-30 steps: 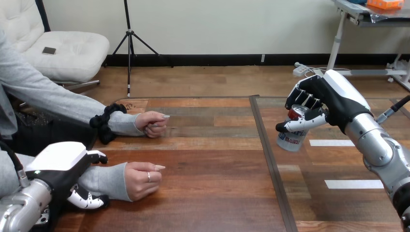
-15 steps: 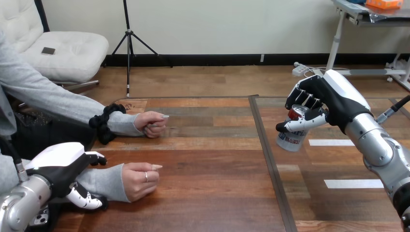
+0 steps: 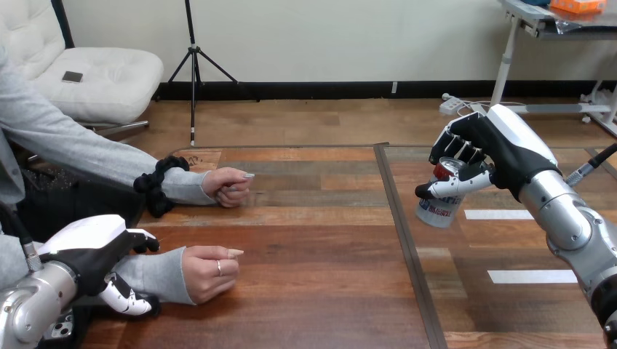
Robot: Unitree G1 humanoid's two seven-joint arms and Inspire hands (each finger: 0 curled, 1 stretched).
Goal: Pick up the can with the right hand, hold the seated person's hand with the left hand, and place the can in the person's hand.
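head view: the right hand [image 3: 486,154] is clamped on the can [image 3: 439,207] over the right part of the table [image 3: 327,291], and the left hand [image 3: 93,251] is open round the sleeved wrist of the person's nearer hand [image 3: 211,270], so the pick looks done, the hold not yet. the delivery is left too, and that hand is a fist, not yet opened. between them the table is bare, with free room to cross.

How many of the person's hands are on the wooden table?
2: the farther hand, a fist, left of centre; the nearer hand, its wrist between the open fingers of the robot's black-and-white left hand.
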